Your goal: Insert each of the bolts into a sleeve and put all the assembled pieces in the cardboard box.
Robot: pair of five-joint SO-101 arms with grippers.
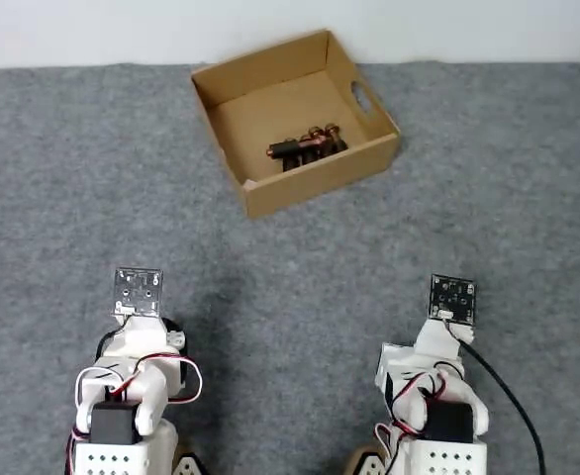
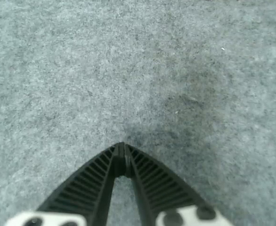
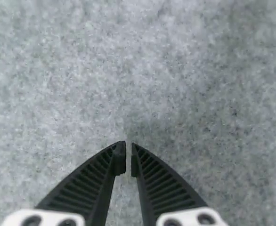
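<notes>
L gripper (image 2: 124, 155), R gripper (image 3: 128, 157), both closed, aimed down

Bright, even light falls from above across the grey mat (image 1: 62, 178), with no glare. Shadows are soft and weak: one inside the cardboard box (image 1: 270, 109), one darker patch in the left wrist view.

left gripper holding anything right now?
No: the left gripper has its fingers shut tip to tip over the grey mat, with nothing between them.

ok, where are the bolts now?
High view: the bolts lie bunched inside the box at the far middle of the table, by its near wall, toward the right-hand corner.
</notes>
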